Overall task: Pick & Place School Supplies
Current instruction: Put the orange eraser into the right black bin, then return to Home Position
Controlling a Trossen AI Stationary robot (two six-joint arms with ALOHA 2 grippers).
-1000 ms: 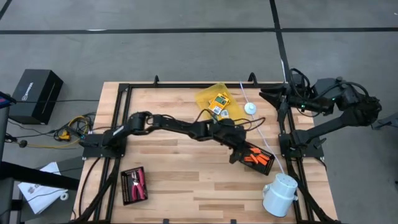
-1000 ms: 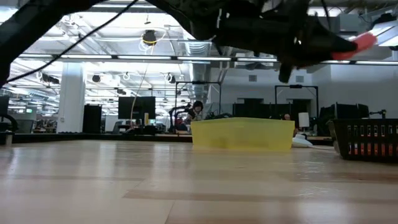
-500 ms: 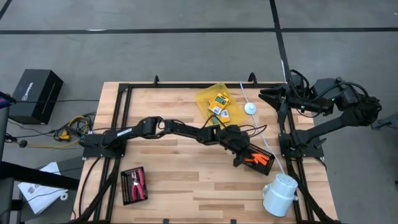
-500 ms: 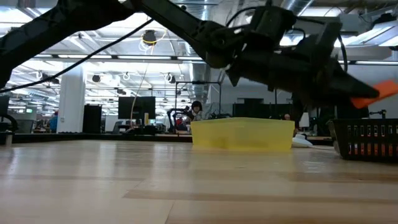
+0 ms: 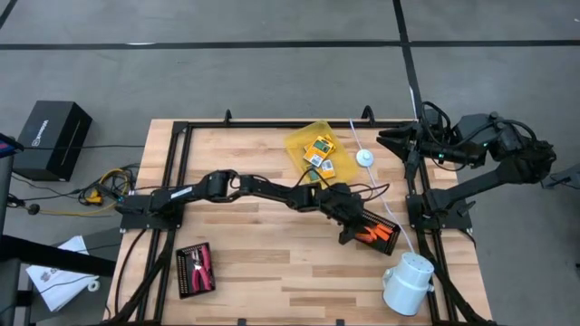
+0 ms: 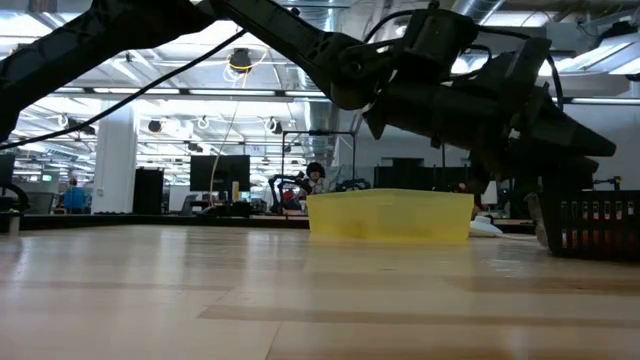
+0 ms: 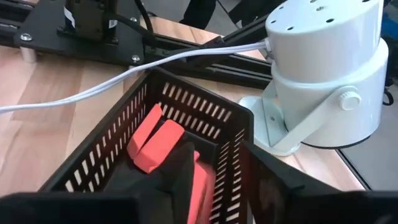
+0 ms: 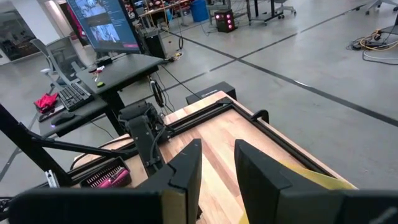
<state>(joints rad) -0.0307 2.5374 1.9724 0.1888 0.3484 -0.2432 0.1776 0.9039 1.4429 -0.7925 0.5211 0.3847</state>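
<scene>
Orange sticks (image 7: 157, 142): orange-red, plain.
Ribbed tray (image 5: 388, 237) at 4 o'clock: black, slotted walls.
Second ribbed tray (image 5: 185, 270) at 7 o'clock: black; holds a red-handled tool (image 5: 204, 265).
Card boxes (image 5: 319, 149): yellow with green.
Translucent tray (image 5: 302, 139) at 12 o'clock: yellow.
Table (image 5: 254, 231): light wood planks, black frame.
Left gripper (image 5: 360, 226): dark.
Cylinder unit (image 5: 407, 282) at 5 o'clock: white.
Cable (image 7: 106, 87): white.

Pretty typical open workshop space. Grey concrete floor (image 5: 272, 63) with dark lines across it, and a black box (image 5: 53, 136) sitting beside the wooden table (image 5: 263, 263). Looking level across the room, there are white columns (image 6: 116, 155), ceiling strip lights (image 6: 170, 92) and rows of dark monitors (image 6: 215, 172). A desk (image 8: 102, 93) with a keyboard (image 8: 74, 96) and a big screen (image 8: 102, 25) stands further off.
</scene>
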